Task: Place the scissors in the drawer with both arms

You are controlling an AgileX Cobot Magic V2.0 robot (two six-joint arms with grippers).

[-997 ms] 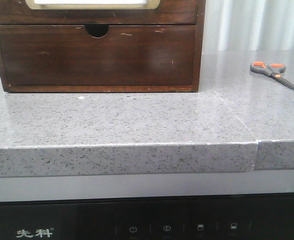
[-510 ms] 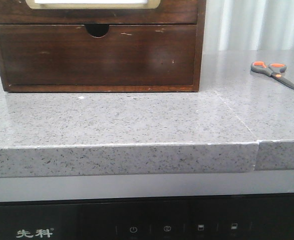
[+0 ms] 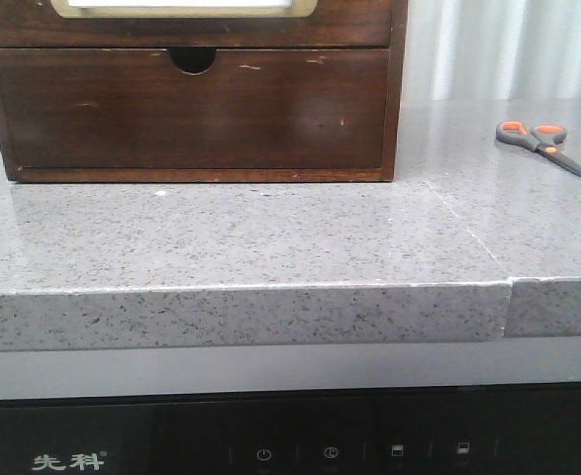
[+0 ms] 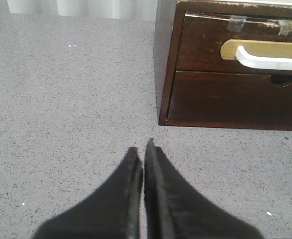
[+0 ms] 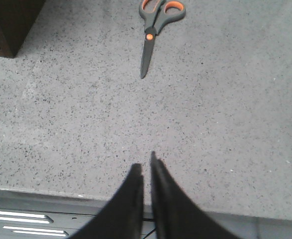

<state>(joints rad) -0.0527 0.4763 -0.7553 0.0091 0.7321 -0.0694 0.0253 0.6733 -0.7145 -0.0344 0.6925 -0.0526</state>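
Left pincer [image 4: 143, 159] pressed together, holding nothing, hovering over bare counter [image 4: 61, 99] and pointed toward the near corner of the wooden cabinet [image 4: 165, 74]; right pincer [image 5: 146, 172] likewise together and holding nothing, hanging just inside the counter's front edge.

Beyond the left pincer: the drawer [image 4: 205, 42] with the white pull handle on its tan plate, sitting above the notched drawer [image 4: 225, 97]; appears pushed in flush, so not yet pulled out; bits of tape along its upper edge.

Beyond the right pincer: the scissors [image 5: 153, 30] lying flat on the counter, blades together and pointing back toward the pincer, orange-lined loops at the far end; well apart from the fingertips [image 5: 152, 162]. From the front, scissors [image 3: 542, 146] well to the right of the cabinet, untouched.

Judging by this, nothing of the task done: drawer to be opened, scissors to be picked up, carried over, dropped in, and drawer probably shut again.
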